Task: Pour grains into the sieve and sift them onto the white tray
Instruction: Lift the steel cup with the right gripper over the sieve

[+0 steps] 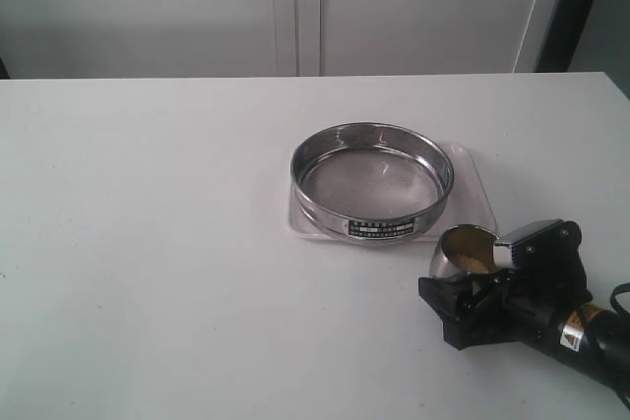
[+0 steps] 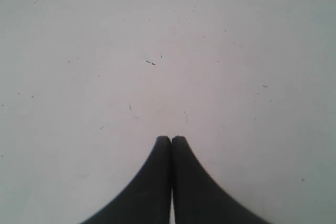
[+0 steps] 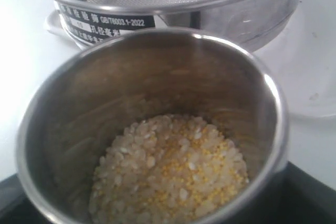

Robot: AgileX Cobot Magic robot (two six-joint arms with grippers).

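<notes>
The sieve (image 1: 379, 228), a wide steel ring with a mesh bottom and a label on its rim, sits on the white tray (image 1: 474, 194) right of the table's middle. Its mesh looks bare. Just in front of it my right gripper (image 1: 477, 280) is shut on a small steel cup (image 1: 453, 258), mouth up. The grains (image 3: 173, 171), whitish rice mixed with tiny yellow ones, lie in the cup (image 3: 157, 72), with the sieve (image 3: 173, 3) and tray (image 3: 310, 77) close behind. A black finger (image 3: 315, 192) shows beside the cup. My left gripper (image 2: 171, 139) is shut and holds nothing, over bare table.
The white table (image 1: 148, 243) stretches wide to the left of the sieve. A pale wall with a door seam (image 1: 307, 7) runs along the table's far edge. The left arm is out of the exterior view.
</notes>
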